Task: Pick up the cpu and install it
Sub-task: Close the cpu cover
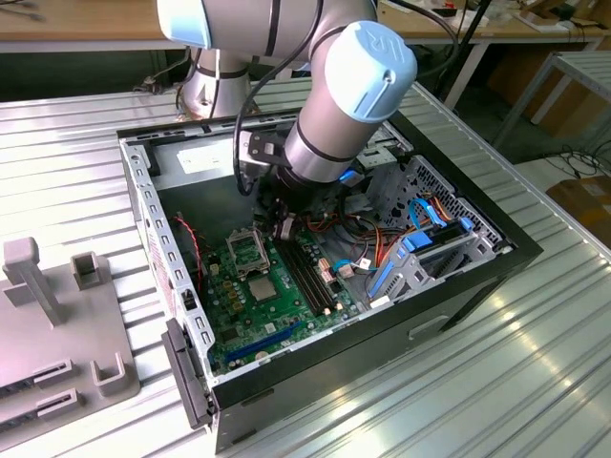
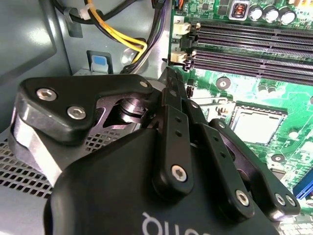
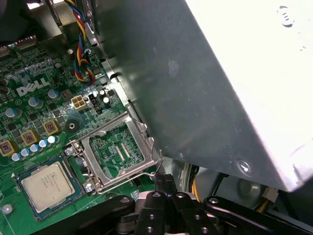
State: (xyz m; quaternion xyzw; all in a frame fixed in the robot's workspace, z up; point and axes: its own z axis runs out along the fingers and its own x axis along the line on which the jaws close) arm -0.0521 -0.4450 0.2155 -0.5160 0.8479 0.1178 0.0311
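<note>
The cpu (image 3: 48, 186) is a small silvery square lying flat in the socket on the green motherboard (image 3: 29, 112); it also shows as cpu (image 2: 257, 125) and cpu (image 1: 263, 286). The socket's metal load plate (image 3: 115, 149) stands hinged open beside it, with its wire lever (image 3: 139, 172) along the edge. My gripper (image 3: 164, 182) is shut with nothing between its black fingers, its tips close to the lever and the plate's edge, apart from the cpu. In the second wrist view the gripper (image 2: 169, 81) points down at the board's edge near the memory slots (image 2: 249, 41).
The arm (image 1: 334, 105) reaches into an open black computer case (image 1: 458, 286) on a ribbed metal table. A grey metal wall (image 3: 210, 83) stands right next to the gripper. Cable bundles (image 2: 122, 34), a blue drive bracket (image 1: 420, 248) and grey fixtures (image 1: 57, 324) are around.
</note>
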